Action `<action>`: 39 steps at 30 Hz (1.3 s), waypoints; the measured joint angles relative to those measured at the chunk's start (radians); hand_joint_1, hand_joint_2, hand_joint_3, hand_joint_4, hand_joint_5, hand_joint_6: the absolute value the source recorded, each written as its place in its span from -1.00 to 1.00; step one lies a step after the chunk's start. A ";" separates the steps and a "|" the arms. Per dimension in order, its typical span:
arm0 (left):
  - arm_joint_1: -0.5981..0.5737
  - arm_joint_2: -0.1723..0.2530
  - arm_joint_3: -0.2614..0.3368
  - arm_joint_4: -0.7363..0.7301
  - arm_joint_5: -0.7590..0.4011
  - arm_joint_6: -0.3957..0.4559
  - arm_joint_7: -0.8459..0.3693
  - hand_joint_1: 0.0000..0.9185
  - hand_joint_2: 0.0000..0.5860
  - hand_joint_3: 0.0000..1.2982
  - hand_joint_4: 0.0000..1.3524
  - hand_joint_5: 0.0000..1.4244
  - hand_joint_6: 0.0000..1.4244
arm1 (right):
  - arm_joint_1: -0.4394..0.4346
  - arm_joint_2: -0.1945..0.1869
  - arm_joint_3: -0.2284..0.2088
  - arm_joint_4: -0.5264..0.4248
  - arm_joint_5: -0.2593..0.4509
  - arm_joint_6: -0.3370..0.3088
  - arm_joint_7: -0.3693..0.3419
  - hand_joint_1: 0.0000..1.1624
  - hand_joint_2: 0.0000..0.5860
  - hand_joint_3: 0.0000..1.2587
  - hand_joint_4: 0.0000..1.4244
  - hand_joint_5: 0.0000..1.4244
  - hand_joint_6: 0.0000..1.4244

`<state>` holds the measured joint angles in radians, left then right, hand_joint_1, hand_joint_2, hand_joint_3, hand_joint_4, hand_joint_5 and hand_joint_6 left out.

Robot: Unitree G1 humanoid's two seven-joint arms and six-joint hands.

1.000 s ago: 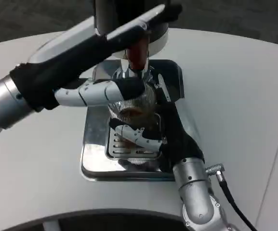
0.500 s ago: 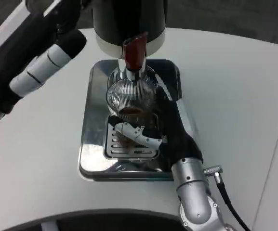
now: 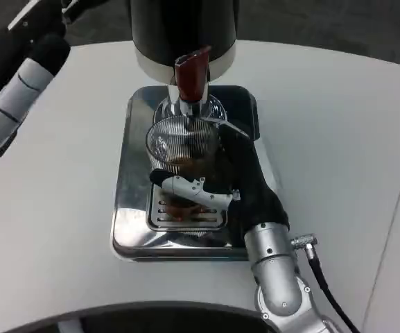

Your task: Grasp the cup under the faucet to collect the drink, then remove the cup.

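A clear ribbed glass cup (image 3: 181, 147) with brown drink in its bottom is held above the grate of a shiny metal drip tray (image 3: 132, 208), just below the faucet with its dark red lever (image 3: 191, 75). My right hand (image 3: 224, 182) grips the cup from the right and front, its white and black fingers wrapped around the cup's lower part. My left hand (image 3: 21, 76) is raised at the upper left, well away from the dispenser, holding nothing; its fingers are blurred.
The black and white dispenser body (image 3: 183, 31) rises at the back of the tray. White table (image 3: 338, 139) lies all around, with its curved front edge at the bottom. A black cable (image 3: 328, 284) trails from my right wrist.
My left arm has pulled away from the faucet lever, up and to the left. My right hand keeps its hold on the cup, which sits slightly nearer the front.
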<state>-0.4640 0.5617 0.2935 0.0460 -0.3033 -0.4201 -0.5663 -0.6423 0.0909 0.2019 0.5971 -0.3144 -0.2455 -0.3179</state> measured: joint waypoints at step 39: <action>0.098 0.000 0.010 -0.078 0.001 0.057 0.016 -1.00 -0.30 -0.84 -1.00 -0.93 -1.00 | 0.146 0.012 0.062 -0.236 -0.099 0.069 -0.107 0.91 -0.79 0.08 0.27 0.39 0.79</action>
<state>-0.3655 0.5617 0.3038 -0.0320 -0.3020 -0.3633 -0.5506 -0.4962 0.1025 0.2635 0.3611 -0.4136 -0.1763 -0.4249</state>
